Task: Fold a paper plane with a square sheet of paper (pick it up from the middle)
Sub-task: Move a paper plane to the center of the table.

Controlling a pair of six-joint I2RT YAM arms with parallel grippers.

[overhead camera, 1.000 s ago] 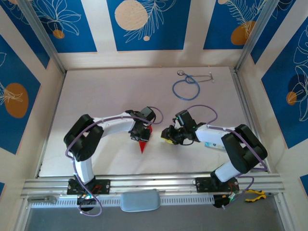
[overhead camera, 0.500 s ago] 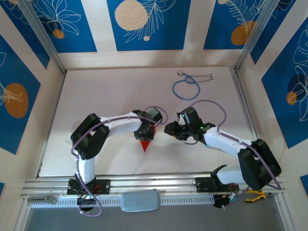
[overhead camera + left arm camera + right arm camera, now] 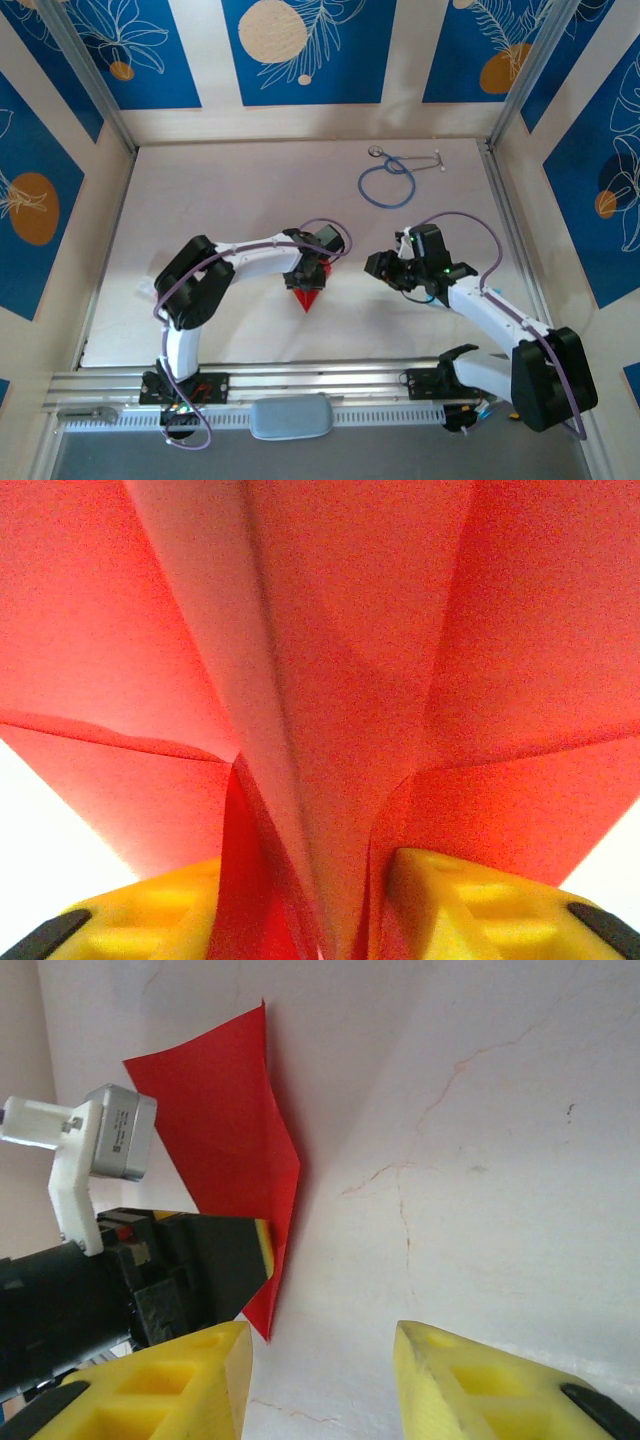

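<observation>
Two yellow fingers (image 3: pixel 160 905) of the left gripper (image 3: pixel 305 277) flanked the centre fold of the paper plane (image 3: pixel 306 299), on the table (image 3: pixel 200 210) toward its near edge. Red paper covered their inner faces, so whether they pinched it could not be told. The right gripper (image 3: pixel 320 1360), near the plane's right, held its jaws apart, empty.

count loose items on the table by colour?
Red: 1, the paper plane
Blue: 2, the stethoscope and a light-blue item partly hidden under the right arm
Total: at least 3
</observation>
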